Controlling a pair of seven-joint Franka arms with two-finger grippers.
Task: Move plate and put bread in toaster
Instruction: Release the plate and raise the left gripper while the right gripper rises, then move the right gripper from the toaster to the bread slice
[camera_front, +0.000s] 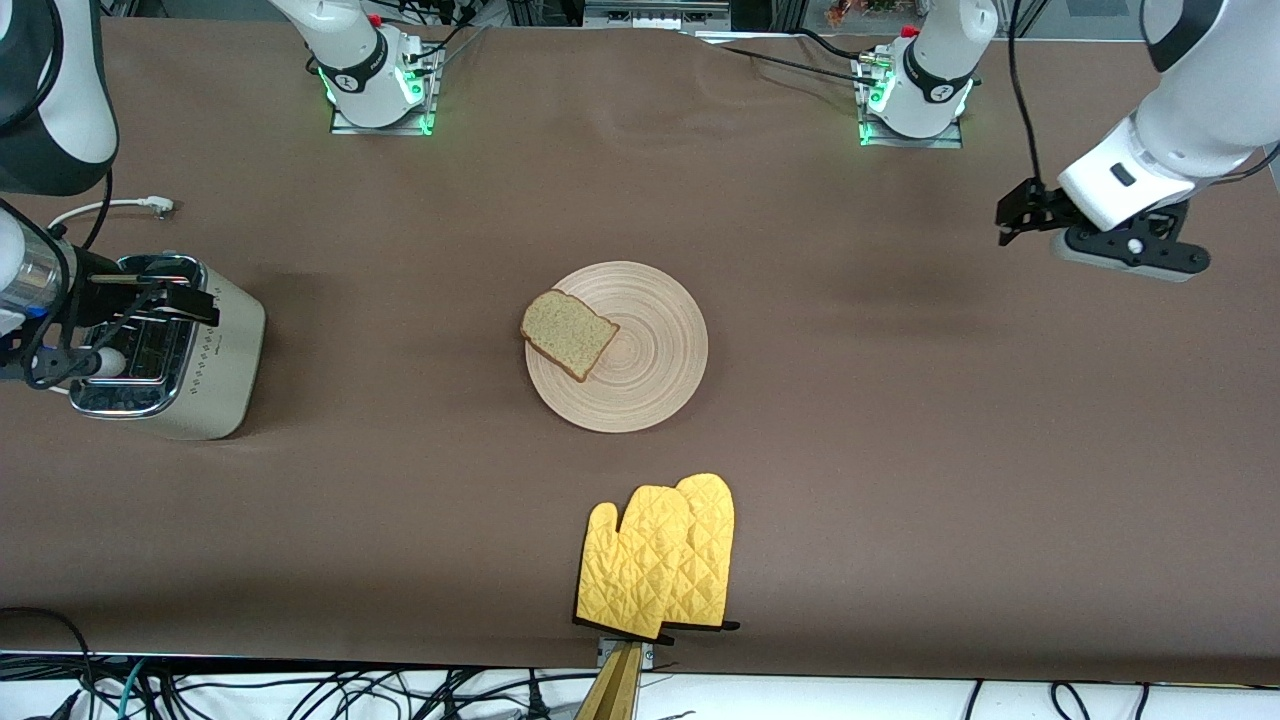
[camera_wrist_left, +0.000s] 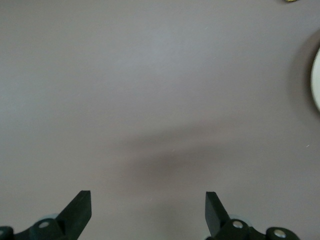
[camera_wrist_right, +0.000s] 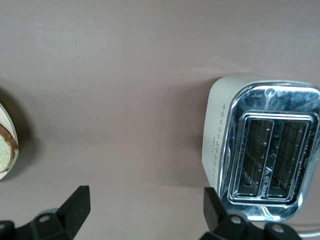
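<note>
Bread (camera_front: 568, 334) sitting on plate (camera_front: 617, 346), mid-frame on the worktop (camera_front: 850, 430). Toaster (camera_front: 175, 345) parked at frame's left edge. Left hand (camera_front: 1012, 216) hovering upper right, fingers spread, nothing held. Right hand (camera_front: 165, 298) spread over toaster, empty too. Yellow mitts (camera_front: 660, 560) bottom centre.

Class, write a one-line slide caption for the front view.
Bread rests on the plate mid-table, toaster under the open right claw, open left claw over bare table, yellow mitts nearest the camera.
</note>
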